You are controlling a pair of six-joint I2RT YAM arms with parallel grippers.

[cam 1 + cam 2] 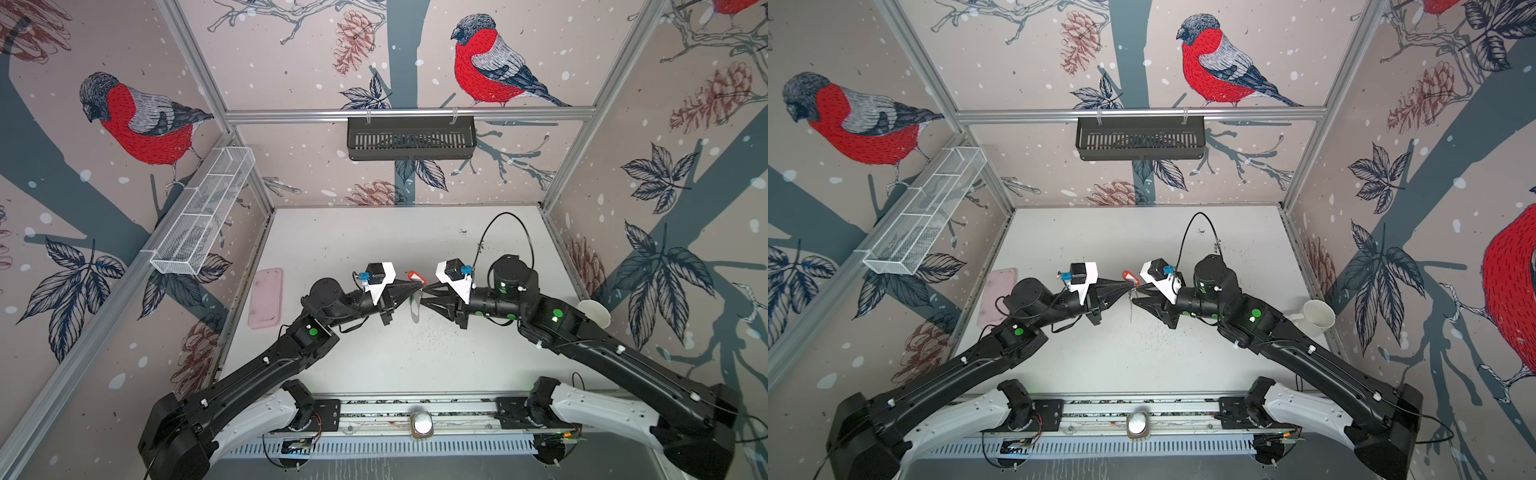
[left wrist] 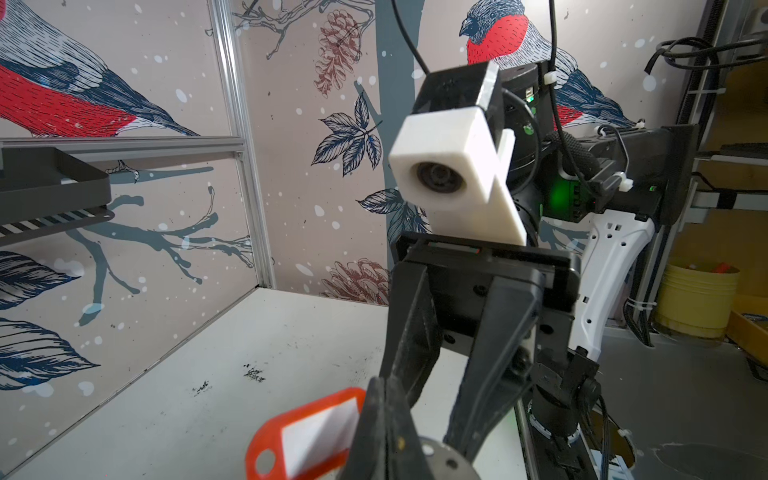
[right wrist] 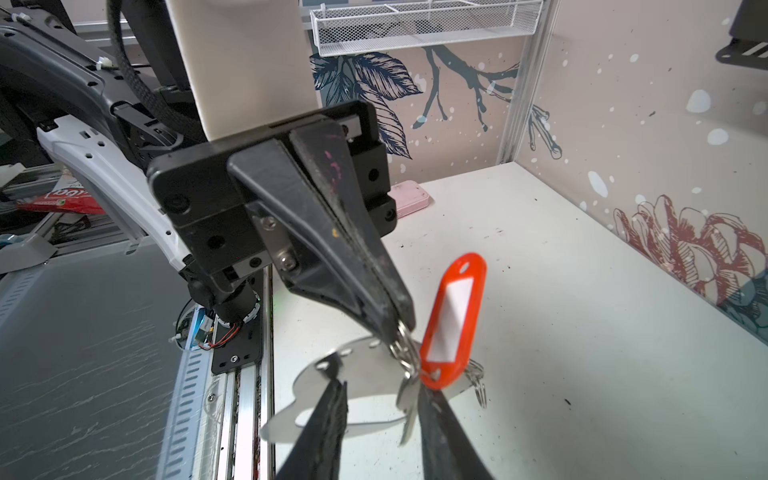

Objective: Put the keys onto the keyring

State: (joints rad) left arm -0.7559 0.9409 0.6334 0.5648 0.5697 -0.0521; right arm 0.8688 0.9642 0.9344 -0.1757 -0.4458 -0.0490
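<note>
The keyring (image 3: 365, 374), a flat grey plate with edge holes, hangs above the table between both arms, and it also shows in a top view (image 1: 414, 308). My left gripper (image 3: 400, 328) (image 1: 419, 285) (image 2: 384, 386) is shut on a small metal ring at the plate's edge. A silver key (image 3: 409, 411) with a red-orange tag (image 3: 453, 320) (image 1: 415, 275) (image 2: 307, 436) dangles from that ring. My right gripper (image 3: 380, 386) (image 1: 426, 291) is open, both fingers on the same side of the plate. The key blade rests against one of its fingers (image 3: 440, 428).
A pink case (image 1: 266, 297) lies at the table's left edge. A white mug (image 1: 1316, 318) sits at the right edge behind the right arm. A black basket (image 1: 411, 137) hangs on the back wall and a wire basket (image 1: 203, 212) on the left wall.
</note>
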